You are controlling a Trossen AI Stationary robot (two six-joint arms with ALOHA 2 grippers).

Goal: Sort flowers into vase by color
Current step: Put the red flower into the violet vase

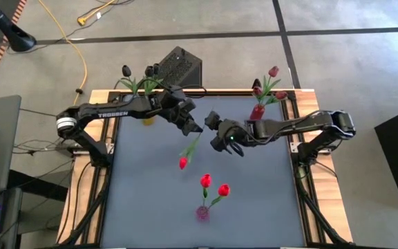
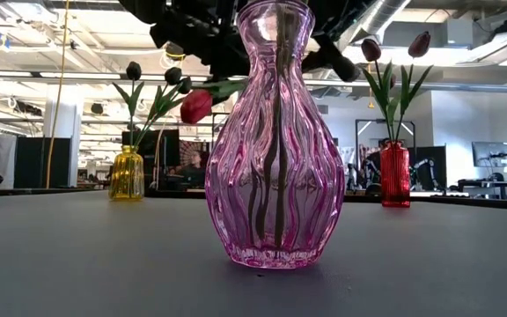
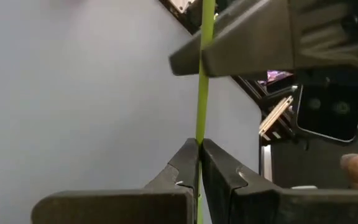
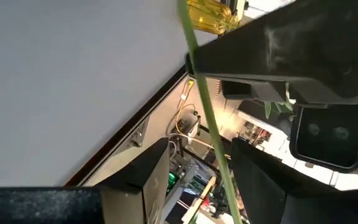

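A red-headed tulip (image 1: 183, 163) hangs in the air over the middle of the table, with its green stem (image 1: 193, 144) slanting up to both grippers. My left gripper (image 1: 197, 128) is shut on that stem. My right gripper (image 1: 211, 123) faces it closely and is open, with the stem (image 4: 211, 143) passing between its fingers. Whether they touch it, I cannot tell. A pink vase (image 1: 202, 212) near the front edge holds two red tulips (image 1: 206, 181). A yellow vase (image 1: 147, 119) holds near-black tulips and a red vase (image 1: 257, 111) holds crimson ones. My left gripper (image 3: 199, 144) pinches the thin green stem (image 3: 200, 127) between its two fingertips, partway along the stem. It comes in from the table's left, slanting down. The tulip is lifted clear, and its red head (image 2: 196, 106) hangs lower, toward the near edge.
The yellow vase (image 2: 126, 173) stands at the far left of the grey table top (image 1: 150, 207) and the red vase (image 2: 394, 174) at the far right. The pink vase (image 2: 275, 132) stands at the near middle. A black box (image 1: 178, 66) sits beyond the far edge.
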